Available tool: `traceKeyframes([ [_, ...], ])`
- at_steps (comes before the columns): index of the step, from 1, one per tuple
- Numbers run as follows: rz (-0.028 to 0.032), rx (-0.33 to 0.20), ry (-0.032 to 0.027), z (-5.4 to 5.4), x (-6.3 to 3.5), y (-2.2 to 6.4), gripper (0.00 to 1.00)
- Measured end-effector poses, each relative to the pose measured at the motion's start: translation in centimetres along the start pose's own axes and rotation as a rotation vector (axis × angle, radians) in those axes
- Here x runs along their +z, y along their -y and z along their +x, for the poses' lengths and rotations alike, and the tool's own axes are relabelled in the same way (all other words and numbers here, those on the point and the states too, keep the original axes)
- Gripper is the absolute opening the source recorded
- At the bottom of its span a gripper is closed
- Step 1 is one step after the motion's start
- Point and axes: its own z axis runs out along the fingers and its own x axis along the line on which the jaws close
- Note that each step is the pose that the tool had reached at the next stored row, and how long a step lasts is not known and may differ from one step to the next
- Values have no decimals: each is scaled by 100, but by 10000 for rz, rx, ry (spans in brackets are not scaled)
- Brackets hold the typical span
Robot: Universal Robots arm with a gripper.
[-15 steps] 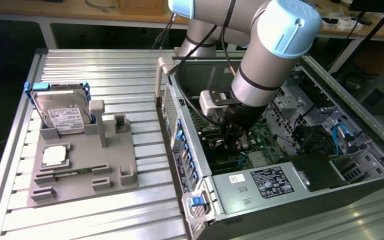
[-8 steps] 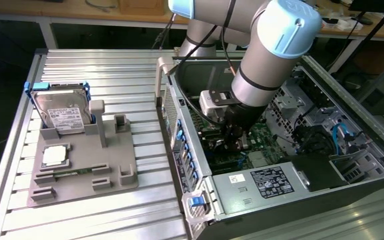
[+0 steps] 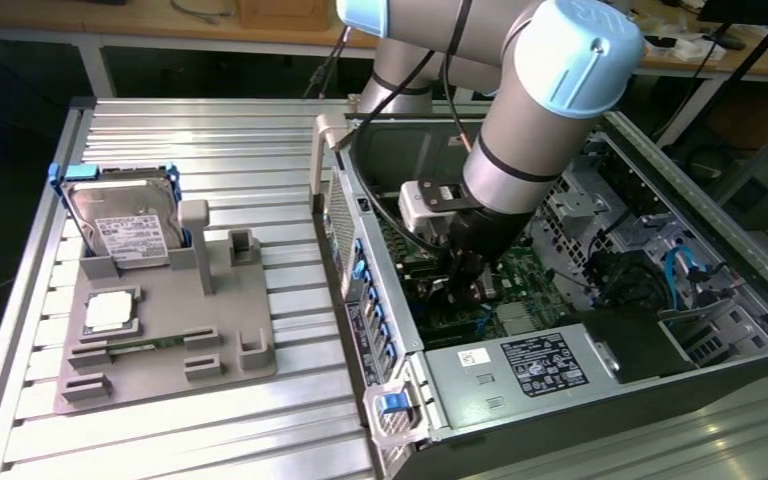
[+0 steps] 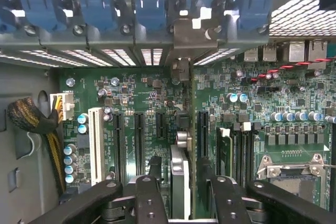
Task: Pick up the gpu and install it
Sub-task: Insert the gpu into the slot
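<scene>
The gpu [image 4: 179, 174] stands on edge in a slot of the green motherboard [image 4: 142, 90], seen edge-on as a thin dark card. Its silver bracket [image 4: 187, 31] sits against the case's rear slot row. My gripper [image 4: 185, 184] straddles the card from above, its black fingers [image 4: 151, 190] on either side. A gap shows between the card and the far finger, so the jaws stand open. In the exterior view the gripper [image 3: 468, 287] reaches down inside the open computer case [image 3: 357, 260], hiding most of the card.
A white slot [image 4: 95, 142], black slots and a CPU socket [image 4: 289, 174] flank the card. A cable bundle [image 4: 31, 119] lies near the case wall. Outside, a grey fixture plate [image 3: 157, 350] carries a hard drive [image 3: 124, 225] and a CPU chip [image 3: 111, 310].
</scene>
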Motion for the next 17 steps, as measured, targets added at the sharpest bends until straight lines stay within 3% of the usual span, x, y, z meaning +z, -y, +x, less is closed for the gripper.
traceKeyframes([
  [10,236,-12,2,-20,-191,-7,40],
  [17,406,-21,3,-30,-246,-25,39],
])
